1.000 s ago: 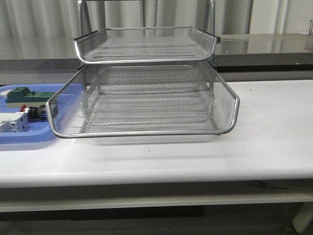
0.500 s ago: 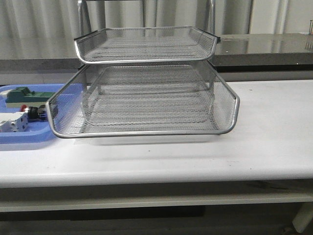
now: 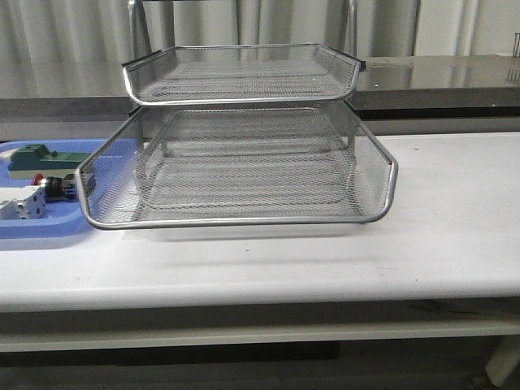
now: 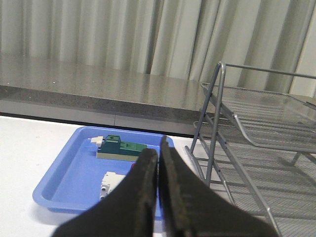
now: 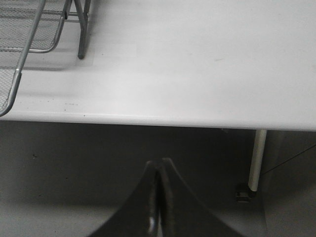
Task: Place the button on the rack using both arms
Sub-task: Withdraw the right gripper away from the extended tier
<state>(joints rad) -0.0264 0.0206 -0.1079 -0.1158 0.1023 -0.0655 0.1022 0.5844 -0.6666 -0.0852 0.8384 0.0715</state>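
On the far left of the white table [image 3: 455, 219] lies a flat blue plastic tray [image 3: 24, 230], and in it I see three things. At its back is a green block [image 3: 36, 158] on a pale base. Nearer the front is a white-grey block [image 3: 20, 205]. Just beside that block, toward the mesh stand, lies the small push-button with its red head and black body [image 3: 54, 186], on its side in the tray and touching neither of my grippers.

My left gripper [image 4: 158, 168] hangs above the table near the tray's front edge, its two dark fingers pressed together with only a hairline between them, holding nothing. From its wrist camera the red of the button is mostly hidden behind my fingers.

To the right of the tray, touching or almost touching its edge, stands the silver wire-mesh letter rack [image 3: 244, 166] with chrome rims; the two tiers in front view hold nothing.

Further right, my right gripper [image 5: 158, 170] sits well above the level of the table, off the rack's corner, fingers closed flat against each other and empty.
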